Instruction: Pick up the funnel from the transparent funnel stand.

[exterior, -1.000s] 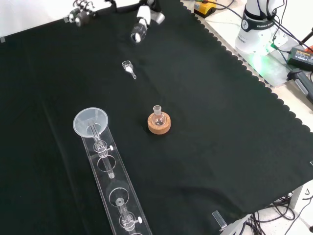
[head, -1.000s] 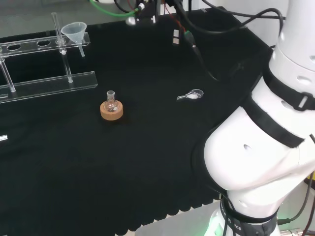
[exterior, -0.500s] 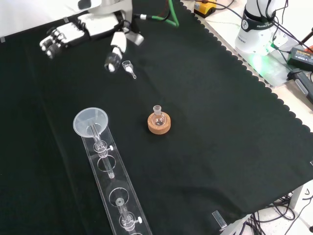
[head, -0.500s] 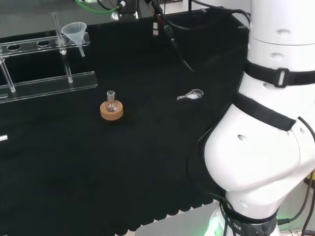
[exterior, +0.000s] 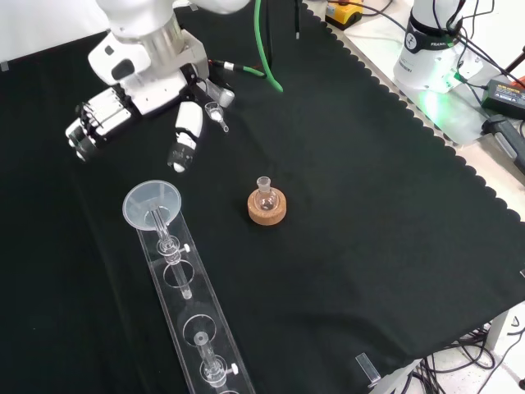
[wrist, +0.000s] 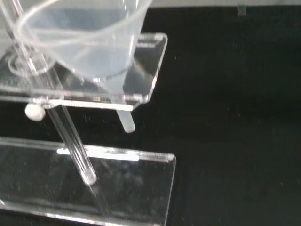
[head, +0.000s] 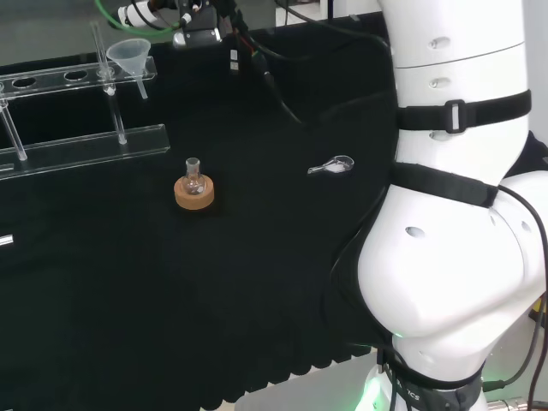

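head view behind arm, front view opposite, wrist view close

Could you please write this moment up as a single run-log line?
phase: approach | robot hand: open, above the cloth, clear of the funnel | funnel: seated in end hole of clear stand | flask: on cork ring, untouched

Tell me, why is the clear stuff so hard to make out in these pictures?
Wrist view: the funnel looms close and hazy. Front view: the clear stand shows mostly by bright edges on the black cloth. Head view: green light glows by the arm's base.
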Robot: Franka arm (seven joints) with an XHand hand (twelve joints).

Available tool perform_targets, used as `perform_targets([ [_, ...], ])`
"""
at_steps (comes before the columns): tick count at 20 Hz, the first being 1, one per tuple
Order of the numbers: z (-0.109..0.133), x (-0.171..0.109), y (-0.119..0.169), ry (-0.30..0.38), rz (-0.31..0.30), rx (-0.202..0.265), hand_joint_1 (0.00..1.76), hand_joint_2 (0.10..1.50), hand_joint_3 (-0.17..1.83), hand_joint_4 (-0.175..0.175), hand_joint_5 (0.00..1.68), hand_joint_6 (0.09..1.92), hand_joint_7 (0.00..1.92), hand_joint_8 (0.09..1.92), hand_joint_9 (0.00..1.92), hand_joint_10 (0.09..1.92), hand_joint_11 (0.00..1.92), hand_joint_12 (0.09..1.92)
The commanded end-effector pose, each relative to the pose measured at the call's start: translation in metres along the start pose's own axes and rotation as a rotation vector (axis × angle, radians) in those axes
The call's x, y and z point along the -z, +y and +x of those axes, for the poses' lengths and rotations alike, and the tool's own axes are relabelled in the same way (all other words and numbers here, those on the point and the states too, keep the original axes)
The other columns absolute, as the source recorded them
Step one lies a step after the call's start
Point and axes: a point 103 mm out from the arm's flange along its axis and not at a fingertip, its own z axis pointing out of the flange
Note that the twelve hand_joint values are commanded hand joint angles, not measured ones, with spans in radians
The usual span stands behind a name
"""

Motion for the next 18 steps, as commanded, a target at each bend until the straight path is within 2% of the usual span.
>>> perform_targets([
  [1, -0.001, -0.012, -0.004, -0.018, 0.064, -0.033, 0.11, 0.81, 0.03, 0.066, 0.0, 0.09, 0.0, 0.09, 0.0, 0.09, 0.0, 0.77],
  [4, 0.003, -0.017, -0.002, -0.013, 0.086, -0.025, 0.08, 0.8, 0.02, 0.067, 0.0, 0.09, 0.0, 0.09, 0.0, 0.09, 0.0, 0.76],
  [8, 0.007, -0.026, 0.003, -0.025, 0.119, -0.045, 0.05, 0.79, 0.02, 0.067, 0.0, 0.09, 0.0, 0.09, 0.0, 0.09, 0.0, 0.73],
  [10, 0.016, -0.037, 0.006, -0.062, 0.164, -0.049, 0.04, 0.79, 0.01, 0.067, 0.0, 0.09, 0.0, 0.09, 0.0, 0.09, 0.0, 0.7],
  [18, 0.021, -0.051, 0.007, -0.096, 0.23, -0.047, 0.02, 0.79, 0.01, 0.069, 0.0, 0.09, 0.0, 0.09, 0.0, 0.09, 0.0, 0.68],
])
